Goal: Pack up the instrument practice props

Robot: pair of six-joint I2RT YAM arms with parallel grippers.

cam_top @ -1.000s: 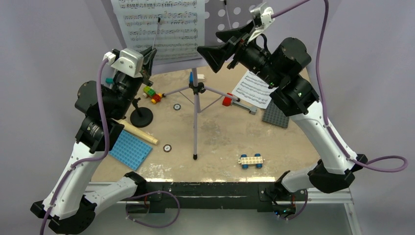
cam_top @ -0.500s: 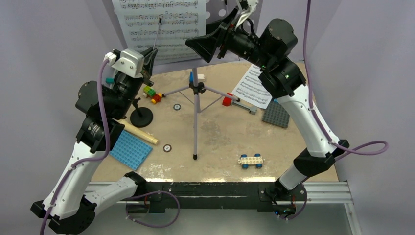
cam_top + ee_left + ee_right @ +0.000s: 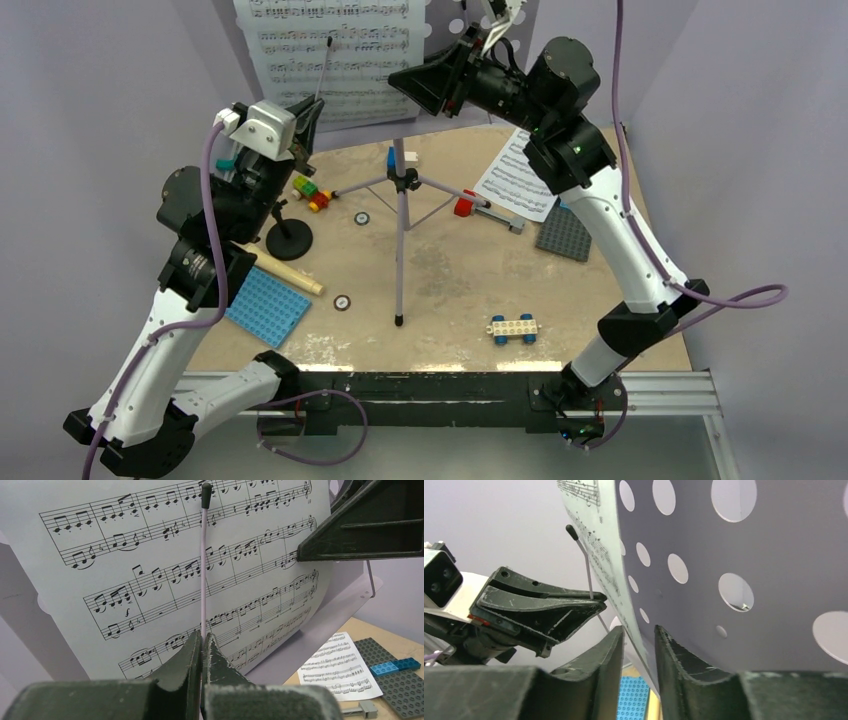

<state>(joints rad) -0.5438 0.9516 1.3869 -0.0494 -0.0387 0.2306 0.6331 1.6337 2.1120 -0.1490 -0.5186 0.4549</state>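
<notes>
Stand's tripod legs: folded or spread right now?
Spread. In the top view the stand's three legs splay out from the hub, feet set apart on the table.

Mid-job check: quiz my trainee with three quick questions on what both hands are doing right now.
1. True or false: the left hand is shut on the music stand's thin retainer wire.
2. What sits between the right hand's fingers? A) toy car B) edge of the sheet-music page C) microphone.
3. How many studded baseplates show in the top view?
Key: 1 true; 2 B; 3 two, blue and grey.
</notes>
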